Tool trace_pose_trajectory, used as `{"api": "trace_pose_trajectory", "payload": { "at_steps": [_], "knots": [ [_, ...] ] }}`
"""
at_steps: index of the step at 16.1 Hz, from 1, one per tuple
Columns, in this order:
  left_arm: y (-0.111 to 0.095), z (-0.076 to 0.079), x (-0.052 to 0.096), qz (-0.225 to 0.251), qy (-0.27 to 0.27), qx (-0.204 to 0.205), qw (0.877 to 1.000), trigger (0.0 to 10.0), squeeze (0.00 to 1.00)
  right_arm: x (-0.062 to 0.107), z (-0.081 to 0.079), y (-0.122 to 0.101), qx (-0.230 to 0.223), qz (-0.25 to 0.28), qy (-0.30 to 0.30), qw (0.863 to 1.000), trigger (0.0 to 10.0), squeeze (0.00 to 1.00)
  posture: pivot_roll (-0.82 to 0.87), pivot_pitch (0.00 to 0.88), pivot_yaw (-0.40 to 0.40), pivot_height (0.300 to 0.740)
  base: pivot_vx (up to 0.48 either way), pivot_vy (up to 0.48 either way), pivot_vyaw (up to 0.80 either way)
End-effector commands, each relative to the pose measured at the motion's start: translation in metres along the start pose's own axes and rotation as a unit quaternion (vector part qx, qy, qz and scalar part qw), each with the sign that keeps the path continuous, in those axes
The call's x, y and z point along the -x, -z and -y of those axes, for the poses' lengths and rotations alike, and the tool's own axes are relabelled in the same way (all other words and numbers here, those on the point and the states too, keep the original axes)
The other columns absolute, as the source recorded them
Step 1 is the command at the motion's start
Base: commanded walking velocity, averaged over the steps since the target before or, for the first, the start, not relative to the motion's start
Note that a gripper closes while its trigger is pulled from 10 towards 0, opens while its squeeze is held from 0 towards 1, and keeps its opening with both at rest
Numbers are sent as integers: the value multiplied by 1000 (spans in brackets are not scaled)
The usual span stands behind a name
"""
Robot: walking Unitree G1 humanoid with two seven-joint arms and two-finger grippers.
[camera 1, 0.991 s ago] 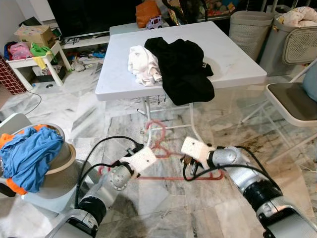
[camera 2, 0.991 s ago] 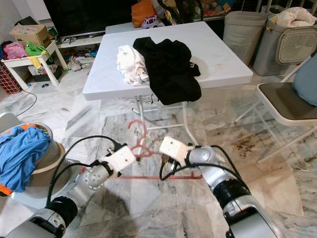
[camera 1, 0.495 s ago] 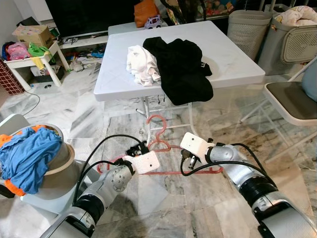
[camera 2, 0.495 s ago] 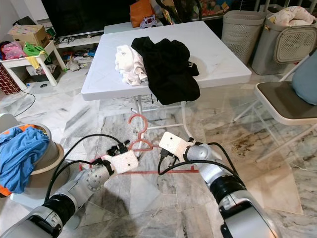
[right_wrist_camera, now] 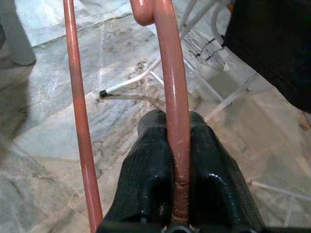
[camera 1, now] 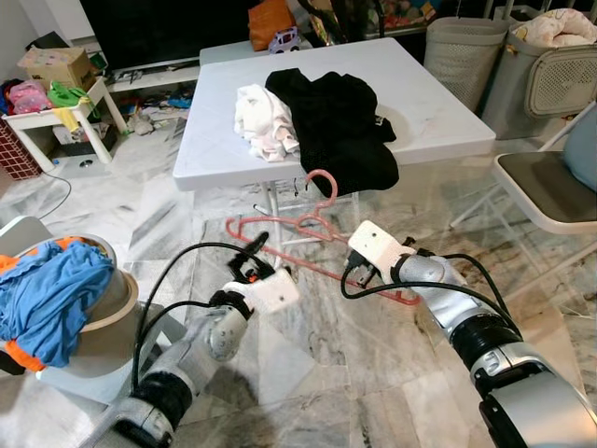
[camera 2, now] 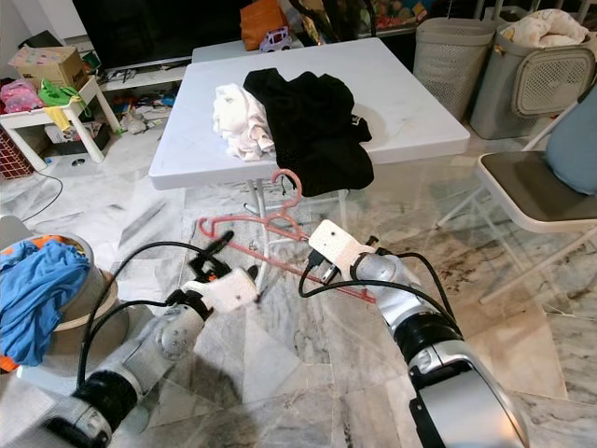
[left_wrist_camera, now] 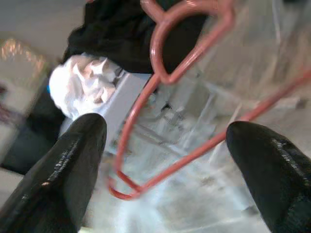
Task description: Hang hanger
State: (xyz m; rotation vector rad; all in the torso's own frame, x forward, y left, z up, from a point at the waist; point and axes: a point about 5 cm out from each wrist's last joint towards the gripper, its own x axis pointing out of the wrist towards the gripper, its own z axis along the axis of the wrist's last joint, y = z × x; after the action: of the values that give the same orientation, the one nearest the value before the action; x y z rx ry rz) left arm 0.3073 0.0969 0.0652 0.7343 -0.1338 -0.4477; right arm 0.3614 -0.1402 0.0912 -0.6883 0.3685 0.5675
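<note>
One gripper carries the load: the right gripper (right_wrist_camera: 177,194) has its fingers (right_wrist_camera: 146,179) clamped on a bar of the pink hanger (camera 1: 298,231), which is held off the floor, tilted, just below the front edge of the tabletop (camera 1: 429,112). The hook (camera 1: 322,182) points up toward that edge. This grasp near the hanger's right end leaves the hook free to engage a support.

The left gripper (left_wrist_camera: 160,145) has its fingers spread wide, one on each side of the hanger's lower left corner in the left wrist view, not touching it. It has let go of the frame.

Clearance: the hook lies close to the black garment (camera 1: 340,121) that overhangs the tabletop edge, with the white garment (camera 1: 266,117) beside it. The table legs (camera 1: 275,201) stand directly behind the hanger and could snag it. Open floor lies to the robot's near side. A chair (camera 1: 550,177) stands to the right, a laundry basket (camera 1: 117,313) to the left, both well apart.
</note>
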Motion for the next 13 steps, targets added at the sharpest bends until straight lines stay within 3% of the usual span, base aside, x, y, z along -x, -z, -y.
{"api": "trace_pose_trajectory", "payload": {
  "at_steps": [1,2,3,4,5,7,8,9,10,11,12,13],
  "knots": [
    [1,-5,5,1,-13,52,999,10000,1000,0,6,0,-32,-2,21,999,0,0,-87,0,84,740,0,0,0],
    [2,-7,10,-1,-30,85,996,10000,1000,2,9,4,-59,-2,35,998,0,0,-86,0,86,740,0,0,0],
    [5,-13,25,-21,-88,173,981,10000,1000,7,15,16,-123,-3,65,990,0,0,-83,0,88,740,0,0,0],
    [7,-14,29,-28,-102,194,975,10000,1000,8,16,19,-138,-4,72,988,0,0,-83,0,88,740,0,0,0],
    [16,-21,48,-55,-164,250,953,10000,1000,15,16,33,-204,-5,99,974,0,0,-79,0,84,740,0,0,0],
    [31,-25,72,-94,-216,295,926,10000,1000,25,14,49,-273,1,132,953,0,0,-74,0,80,740,0,0,0],
    [31,-25,72,-94,-216,295,926,10000,1000,25,14,49,-273,1,132,953,0,0,-74,0,80,740,0,0,0],
    [38,-25,85,-124,-233,315,912,10000,0,32,13,59,-310,-12,172,935,0,0,-75,0,81,740,0,0,0],
    [41,-25,89,-135,-241,319,907,10000,0,35,11,63,-324,-18,188,927,0,0,-75,0,81,740,0,0,0],
    [43,-24,95,-147,-238,327,903,10000,0,46,10,68,-336,-7,245,910,3765,0,-86,0,86,740,0,0,0],
    [42,-23,95,-150,-235,339,899,10000,0,53,6,75,-360,-17,276,891,10000,0,-92,0,90,740,0,0,0],
    [42,-23,94,-149,-233,342,898,10000,0,55,5,77,-358,-23,288,888,10000,0,-92,0,90,740,0,0,0]
  ]
}}
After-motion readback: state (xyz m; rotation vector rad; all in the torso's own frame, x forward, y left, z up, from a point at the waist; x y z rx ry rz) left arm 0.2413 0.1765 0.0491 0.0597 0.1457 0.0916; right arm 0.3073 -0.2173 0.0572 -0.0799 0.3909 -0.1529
